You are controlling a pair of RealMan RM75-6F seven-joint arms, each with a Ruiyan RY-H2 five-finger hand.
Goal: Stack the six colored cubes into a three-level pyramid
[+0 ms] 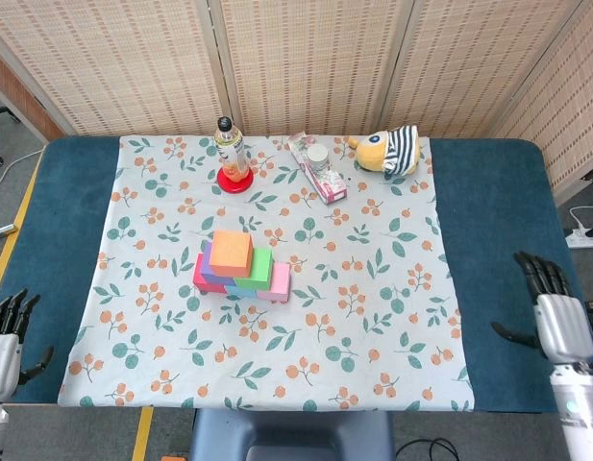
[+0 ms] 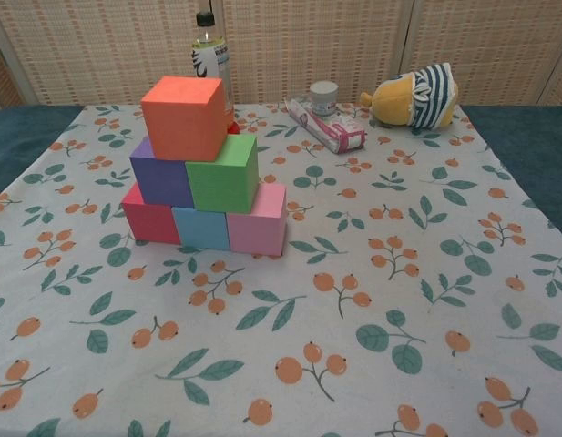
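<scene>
Left hand point(image 1: 2, 338) and right hand point(image 1: 553, 315) hover empty, fingers spread.

pyramid point(image 2: 203, 173) before bottle point(image 2: 210, 56), left of toy point(image 2: 415, 94)

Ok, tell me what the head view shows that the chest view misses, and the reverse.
Only the head view shows the left hand and right hand, both open and empty, off the cloth at the table's near corners. Only the chest view shows the cube faces side-on: red cube, blue cube, pink cube below, purple cube and green cube above, orange cube on top. Both show the pyramid, bottle and plush toy.
</scene>
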